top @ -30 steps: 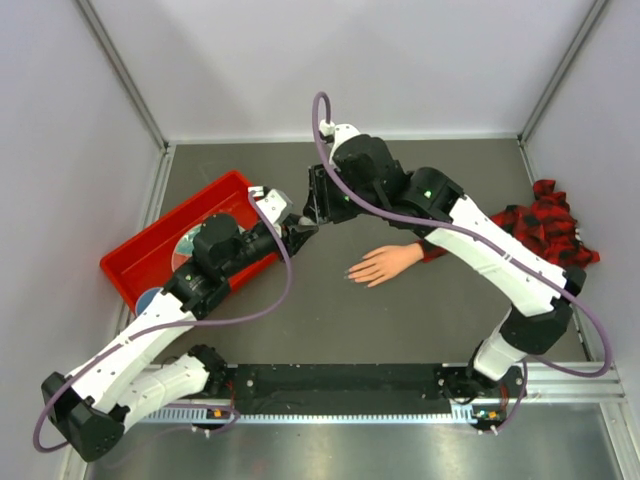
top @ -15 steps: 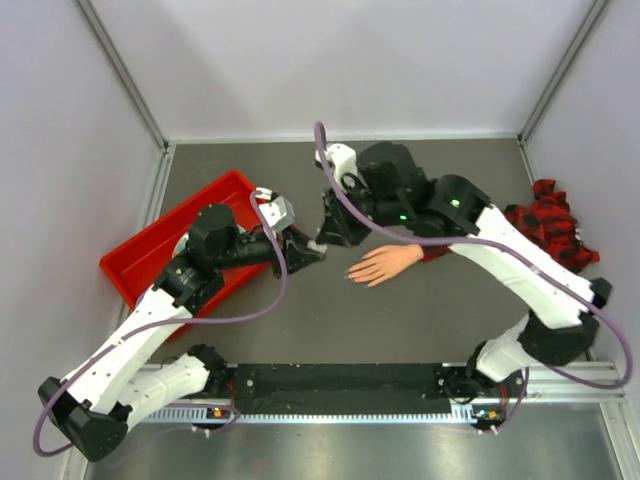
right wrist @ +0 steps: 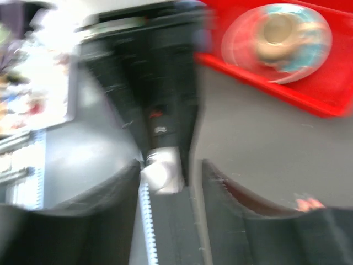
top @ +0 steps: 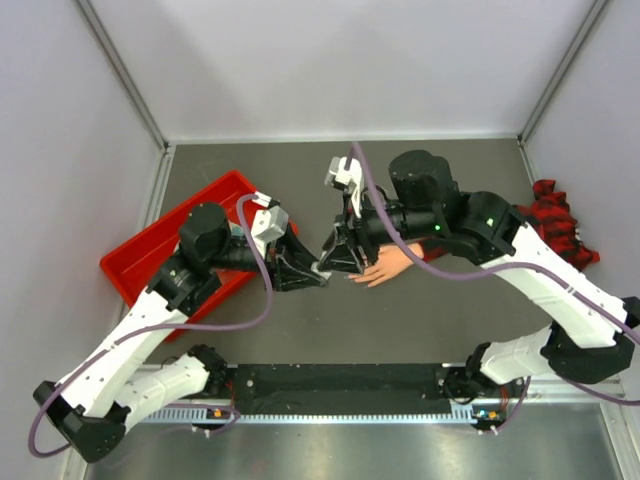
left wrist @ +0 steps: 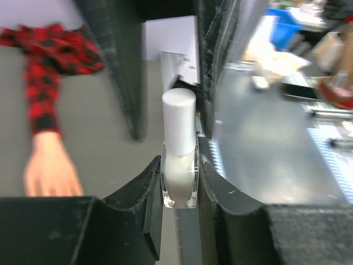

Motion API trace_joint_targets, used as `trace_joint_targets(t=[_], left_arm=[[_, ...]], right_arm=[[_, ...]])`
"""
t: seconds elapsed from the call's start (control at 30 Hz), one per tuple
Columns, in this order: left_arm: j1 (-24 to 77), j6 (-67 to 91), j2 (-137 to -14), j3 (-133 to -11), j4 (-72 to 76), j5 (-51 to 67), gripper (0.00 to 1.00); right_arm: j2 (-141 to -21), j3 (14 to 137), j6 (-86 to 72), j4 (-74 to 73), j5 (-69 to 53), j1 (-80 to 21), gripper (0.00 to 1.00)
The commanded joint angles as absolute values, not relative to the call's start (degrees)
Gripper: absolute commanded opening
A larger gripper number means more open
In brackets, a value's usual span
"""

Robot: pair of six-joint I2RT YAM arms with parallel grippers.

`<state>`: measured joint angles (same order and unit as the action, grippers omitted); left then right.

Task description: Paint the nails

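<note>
Nail-polish work sits at mid-table, where both arms meet over the dark grey tabletop [top: 430, 310]. The left claw [left wrist: 179, 190] is clamped tight on a small clear glass bottle of pale liquid [left wrist: 180, 175], holding it on its side by its body with the tall white cylindrical cap [left wrist: 179, 122] standing free beyond the fingers. The right claw [top: 338, 262] comes in from the opposite side, its two dark fingers [left wrist: 118, 77] partly apart on either side of that cap rather than pinched on it; the cap lies close to one finger, and whether they touch I cannot tell. A life-size peach fake hand [top: 392, 262] lies flat just beside both claws, its red-and-black plaid sleeve [top: 548, 228] trailing off to the right wall. The nails [top: 360, 278] are at its fingertips, which point towards the bottle, but are too small to make out. A red plastic tray [top: 150, 245] rests at the left, under the left arm, with a round blue-rimmed dish [right wrist: 281, 34] inside.
</note>
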<state>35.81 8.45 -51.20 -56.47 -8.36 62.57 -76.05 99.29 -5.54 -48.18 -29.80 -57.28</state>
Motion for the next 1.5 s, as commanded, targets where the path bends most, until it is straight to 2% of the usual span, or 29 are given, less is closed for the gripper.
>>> trace_joint_targets(t=[0.0, 0.07, 0.17, 0.3, 0.5, 0.77, 0.83, 0.87, 0.9, 1.0, 1.03, 1.17, 1.27, 1.43, 1.47], left_arm=[[36.8, 0.4, -49.9, -58.8, -10.4, 39.4, 0.00], [37.0, -2.0, -50.2, -57.5, -10.9, 32.9, 0.00], [37.0, -2.9, -50.2, -55.2, -9.3, 22.7, 0.00], [37.0, -2.5, -49.7, -52.0, -4.3, 19.9, 0.00], [36.9, -1.8, -50.4, -50.7, -1.0, 20.2, 0.00], [37.0, -1.6, -50.1, -49.7, 1.4, 20.5, 0.00], [37.0, -1.6, -50.4, -49.8, 1.2, 20.9, 0.00], [37.0, -1.5, -50.4, -49.9, 1.1, 21.4, 0.00], [37.0, -1.3, -50.4, -50.3, 1.1, 22.9, 0.00], [36.8, -0.9, -50.1, -51.4, 0.4, 31.2, 0.00], [36.9, -0.7, -50.1, -52.0, -1.6, 41.8, 0.00], [36.9, 6.0, -48.1, -52.6, 4.7, 62.9, 0.00], [36.8, 10.2, -49.0, -55.6, 4.6, 72.4, 0.00], [36.9, 9.7, -48.7, -56.5, 3.4, 67.1, 0.00], [36.9, 9.1, -48.5, -56.2, 2.9, 65.3, 0.00]], right_arm=[[-80.5, 105.5, -10.1, -48.0, -9.9, -57.7, 0.63], [-81.3, 107.9, -15.8, -50.2, -0.9, -57.7, 0.69], [-82.9, 109.5, -24.4, -51.5, 6.9, -57.7, 0.69], [-86.5, 112.0, -28.8, -53.0, 8.6, -57.7, 0.52], [-90.3, 114.3, -29.1, -52.3, 6.7, -58.0, 0.39], [-91.9, 114.4, -28.7, -52.8, 4.7, -58.0, 0.38], [-91.9, 114.4, -28.0, -52.6, 3.2, -58.1, 0.24], [-91.9, 114.4, -27.3, -52.6, 2.1, -58.0, 0.12], [-91.9, 114.6, -25.3, -52.6, 1.0, -58.0, 0.00], [-90.4, 114.6, -18.1, -51.8, -6.7, -58.0, 0.00], [-89.7, 114.3, -16.5, -51.3, -10.1, -57.9, 0.00], [-85.0, 110.0, -8.5, -48.6, -19.5, -57.4, 0.00], [-82.6, 106.2, -3.3, -47.6, -28.2, -57.4, 0.00], [-81.9, 104.2, -4.3, -47.2, -26.7, -57.4, 0.00], [-81.6, 104.2, -4.5, -47.2, -25.9, -57.4, 0.07]])
